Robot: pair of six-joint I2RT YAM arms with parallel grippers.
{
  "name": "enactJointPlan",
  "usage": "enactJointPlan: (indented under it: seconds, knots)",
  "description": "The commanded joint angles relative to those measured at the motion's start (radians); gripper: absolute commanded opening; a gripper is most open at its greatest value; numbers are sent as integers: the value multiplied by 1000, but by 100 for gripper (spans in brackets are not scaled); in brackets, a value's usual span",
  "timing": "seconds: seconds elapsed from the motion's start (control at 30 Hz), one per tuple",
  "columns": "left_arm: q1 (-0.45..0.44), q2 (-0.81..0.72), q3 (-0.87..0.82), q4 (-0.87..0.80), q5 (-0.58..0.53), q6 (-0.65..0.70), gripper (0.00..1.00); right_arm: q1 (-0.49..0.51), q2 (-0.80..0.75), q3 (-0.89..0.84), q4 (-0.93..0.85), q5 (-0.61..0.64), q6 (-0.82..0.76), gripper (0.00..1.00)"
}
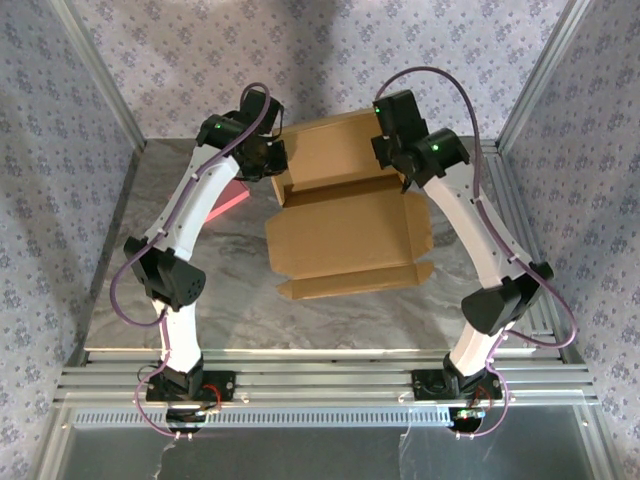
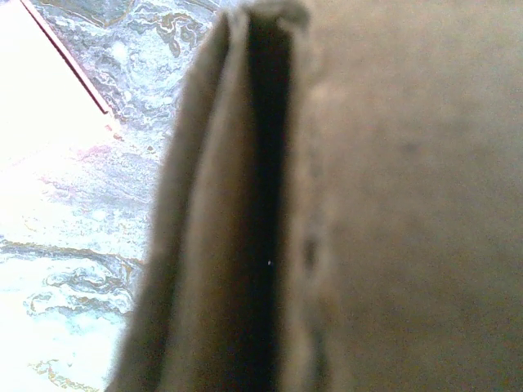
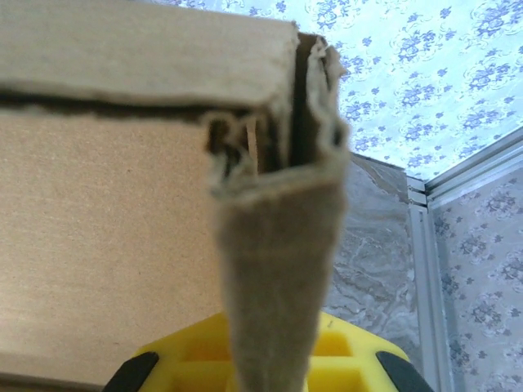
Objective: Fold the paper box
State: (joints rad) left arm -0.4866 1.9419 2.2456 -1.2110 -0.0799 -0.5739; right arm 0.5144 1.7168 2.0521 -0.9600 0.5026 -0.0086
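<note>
The paper box (image 1: 345, 235) is a brown cardboard sheet lying mid-table with its far panel raised and its near flaps flat. My left gripper (image 1: 272, 165) is at the box's far left corner. In the left wrist view, blurred folded cardboard (image 2: 409, 204) runs straight into the jaws and hides the fingers. My right gripper (image 1: 405, 170) is at the far right corner. In the right wrist view, a doubled side wall (image 3: 278, 269) comes down into the gripper's yellow body (image 3: 351, 347), pinched edge-on beside the broad panel (image 3: 106, 245).
A pink flat rectangle (image 1: 232, 195) lies on the marble tabletop (image 1: 230, 290) left of the box, just past the left arm, and appears washed out in the left wrist view (image 2: 33, 90). Patterned walls and aluminium posts (image 1: 525, 90) close in the table's sides.
</note>
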Motion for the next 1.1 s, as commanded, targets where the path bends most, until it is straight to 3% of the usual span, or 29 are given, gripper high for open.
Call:
enactJointPlan:
  seconds: [0.0, 0.4, 0.87, 0.97, 1.03, 1.07]
  knots:
    - [-2, 6, 43, -27, -49, -30, 0, 15, 6, 25, -6, 93, -27, 0]
    - [-4, 3, 51, -34, -61, -34, 0, 66, 67, 56, -54, 340, -71, 0]
    - [-3, 2, 48, -33, -62, -38, 0, 141, 93, 59, -55, 530, -73, 0]
    - [-4, 3, 49, -33, -61, -38, 0, 142, 88, 60, -63, 481, -63, 0]
    - [-2, 4, 49, -30, -59, -38, 0, 130, 80, 90, -100, 355, -37, 0]
    - [-1, 4, 49, -29, -56, -39, 0, 116, 66, 103, -108, 259, -23, 5]
